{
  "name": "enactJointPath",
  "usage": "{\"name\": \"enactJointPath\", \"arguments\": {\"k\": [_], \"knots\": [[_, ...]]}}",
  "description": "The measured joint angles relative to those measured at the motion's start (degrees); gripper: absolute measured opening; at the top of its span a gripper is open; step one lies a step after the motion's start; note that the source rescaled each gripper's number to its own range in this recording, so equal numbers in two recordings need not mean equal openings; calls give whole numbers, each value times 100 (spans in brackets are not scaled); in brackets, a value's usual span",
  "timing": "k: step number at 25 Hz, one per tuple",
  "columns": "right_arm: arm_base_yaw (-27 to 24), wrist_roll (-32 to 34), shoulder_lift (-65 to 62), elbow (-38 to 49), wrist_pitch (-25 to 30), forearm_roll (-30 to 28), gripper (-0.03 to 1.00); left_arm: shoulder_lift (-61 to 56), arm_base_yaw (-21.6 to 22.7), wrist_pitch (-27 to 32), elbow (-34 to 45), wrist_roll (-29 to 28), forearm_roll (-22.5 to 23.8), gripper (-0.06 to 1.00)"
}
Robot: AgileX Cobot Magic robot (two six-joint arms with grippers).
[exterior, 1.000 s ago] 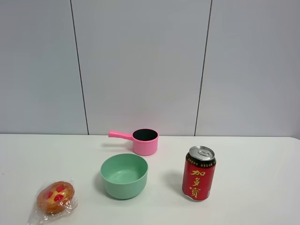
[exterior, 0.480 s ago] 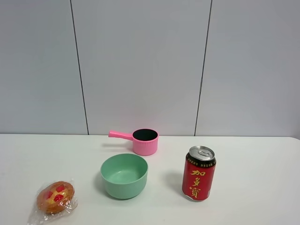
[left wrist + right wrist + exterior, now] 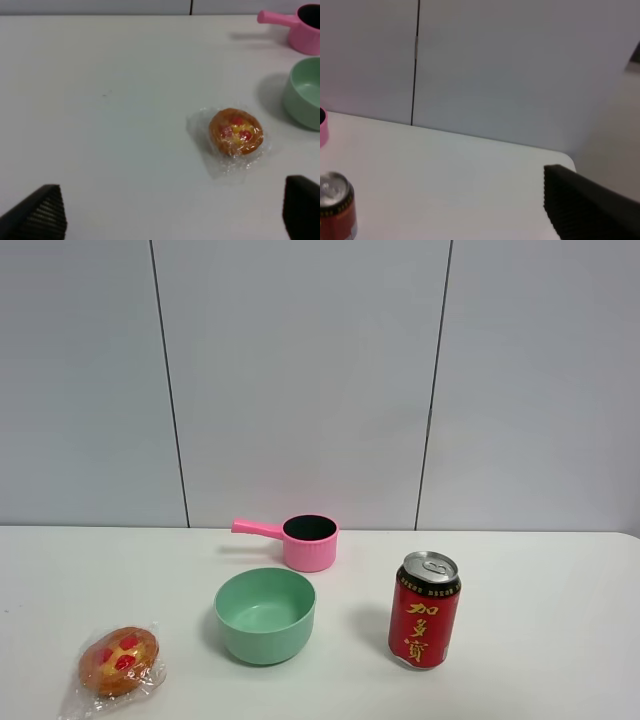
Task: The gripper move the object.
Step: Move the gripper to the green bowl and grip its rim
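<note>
Green bowl [image 3: 265, 615] left unmoved on the white surface [image 3: 540, 640].
It is set between a wrapped pastry [image 3: 119, 661] and a red can [image 3: 425, 610], with a pink pot [image 3: 309, 542] just behind; nothing is seen shifted since earlier. The left pincer [image 3: 172, 215] is spread open; only one finger of the right pincer [image 3: 587, 212] is seen, but it is open too.
</note>
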Motion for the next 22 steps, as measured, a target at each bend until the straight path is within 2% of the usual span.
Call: {"name": "enactJointPath", "arguments": {"k": [5, 10, 14, 17, 19, 22], "knots": [[369, -440, 2167, -1562, -3, 246, 100, 0, 0, 0, 0, 0, 0, 100], [1271, -695, 4274, -3433, 162, 313, 100, 0, 0, 0, 0, 0, 0, 100], [2235, -497, 5688, -4846, 421, -318, 100, 0, 0, 0, 0, 0, 0, 100], [2926, -154, 6742, -5711, 650, -1005, 100, 0, 0, 0, 0, 0, 0, 100], [3237, 26, 7381, -6211, 803, -1281, 100, 0, 0, 0, 0, 0, 0, 100], [3522, 321, 8314, -6742, 950, -1381, 100, 0, 0, 0, 0, 0, 0, 100]]}}
